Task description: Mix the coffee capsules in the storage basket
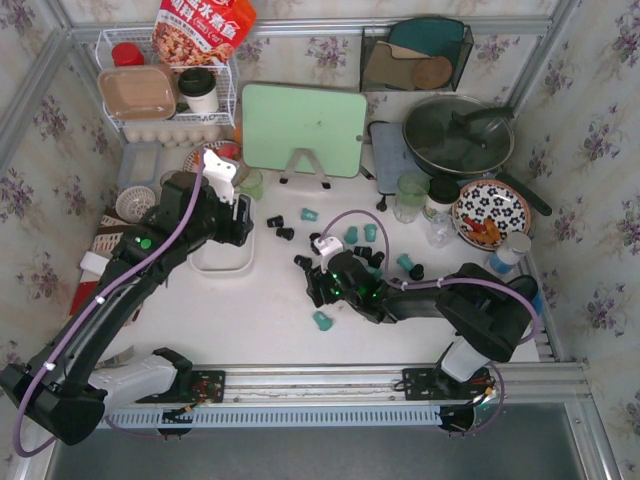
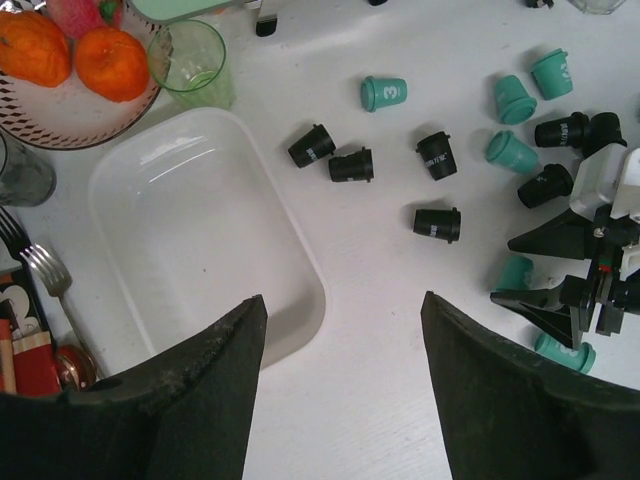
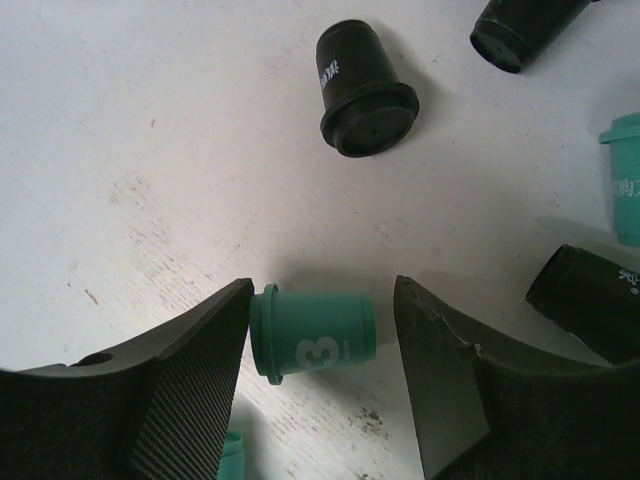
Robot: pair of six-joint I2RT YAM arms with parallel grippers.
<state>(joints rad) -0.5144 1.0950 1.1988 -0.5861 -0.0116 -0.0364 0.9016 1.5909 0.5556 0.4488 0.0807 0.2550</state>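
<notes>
On the white worktop [image 2: 350, 420], just right of the shallow white rectangular storage basket with rounded corners [image 2: 190, 220], the thumb-sized cup-shaped coffee capsules [image 2: 351, 164] lie scattered, some teal-green and some black. All those in view are outside the basket.

The right tool [image 3: 322, 290] is down at the worktop among them, with its fingers spread to either side of one teal-green capsule marked with a white 3 [image 3: 315, 335], which lies on its side. In the right wrist view the left-hand finger touches the capsule's flanged rim, while a narrow gap shows between the capsule's base and the other finger. Just beyond the fingertips lies a black capsule [image 3: 365, 90], tipped over with its rim toward the camera. More black and teal-green ones sit at the right edge of that view.

The left tool [image 2: 342, 300] hangs over the far part of the basket's right side. Its two dark fingers [image 2: 200, 400] are spread wide above the basket wall and the bare worktop beside it.

Beyond the basket stand a translucent green drinking cup [image 2: 190, 62] and a patterned round plate [image 2: 90, 125] carrying oranges [image 2: 112, 62]. A metal fork [image 2: 45, 275] lies to the basket's left.
</notes>
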